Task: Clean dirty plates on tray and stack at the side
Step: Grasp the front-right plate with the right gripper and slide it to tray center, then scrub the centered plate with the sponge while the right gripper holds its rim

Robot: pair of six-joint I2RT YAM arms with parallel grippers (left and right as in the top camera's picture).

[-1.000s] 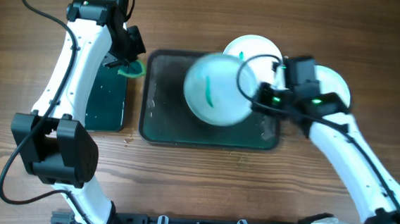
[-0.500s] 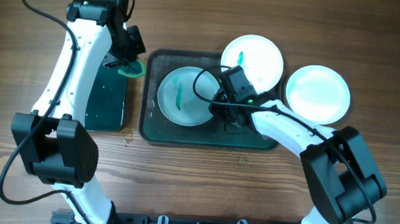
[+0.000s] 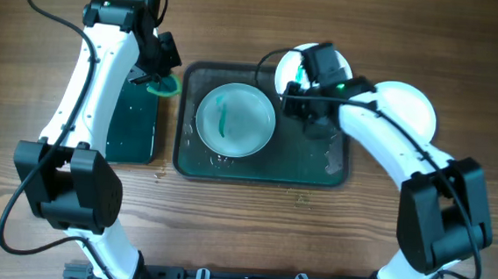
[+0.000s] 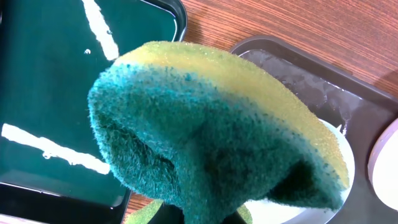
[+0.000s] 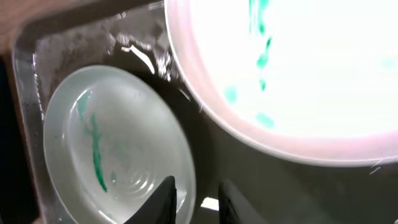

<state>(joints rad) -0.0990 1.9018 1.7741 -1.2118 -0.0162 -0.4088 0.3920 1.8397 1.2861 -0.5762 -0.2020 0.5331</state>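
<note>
A white plate with a green smear (image 3: 235, 119) lies flat on the left half of the dark tray (image 3: 326, 167); it also shows in the right wrist view (image 5: 118, 143). A second smeared plate (image 3: 323, 81) rests at the tray's back right edge, bright in the right wrist view (image 5: 292, 68). A clean white plate (image 3: 402, 113) sits on the table to the right. My right gripper (image 3: 306, 117) is open and empty just right of the tray plate's rim (image 5: 196, 199). My left gripper (image 3: 157, 73) is shut on a green and yellow sponge (image 4: 211, 124), left of the tray.
A second, dark green tray (image 3: 136, 123) lies left of the tray, under the left arm, and shows in the left wrist view (image 4: 50, 74). Water film and droplets glisten on the tray floor (image 5: 249, 180). Bare wooden table (image 3: 252, 228) lies in front.
My right gripper carried the smeared plate left, set it down on the tray, let go, and drew back to the right. The left arm has not moved.
</note>
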